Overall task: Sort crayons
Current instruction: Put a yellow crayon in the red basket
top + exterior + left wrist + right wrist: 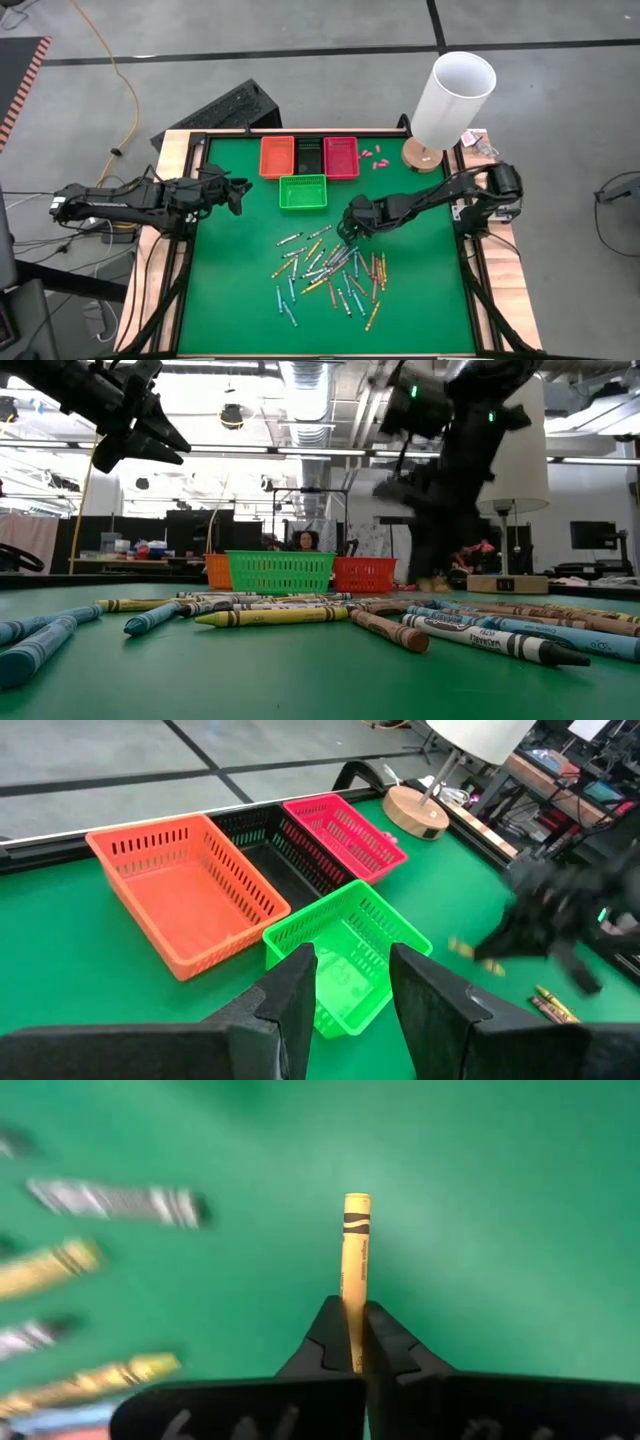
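Several crayons [330,268] in yellow, blue, grey and brown lie scattered on the green mat [240,300]; the low view shows them lying flat [270,616]. My right gripper [347,232] is above the pile's far edge, shut on a yellow-orange crayon [354,1250]. My left gripper [243,192] is open and empty, raised at the mat's left side; in its wrist view [350,985] it looks at the baskets. My right gripper pinches the yellow-orange crayon between its two fingers near the middle. The crayon lies across the fingertips and sticks out on both sides, its ends lifted clear of the mat.
Orange [277,157], black [309,155] and red [341,157] baskets stand in a row at the mat's far edge, a green basket [303,192] just in front of them. A white lamp [452,95] on a round wooden base stands at the far right, with tiny pink bits [372,156] beside it.
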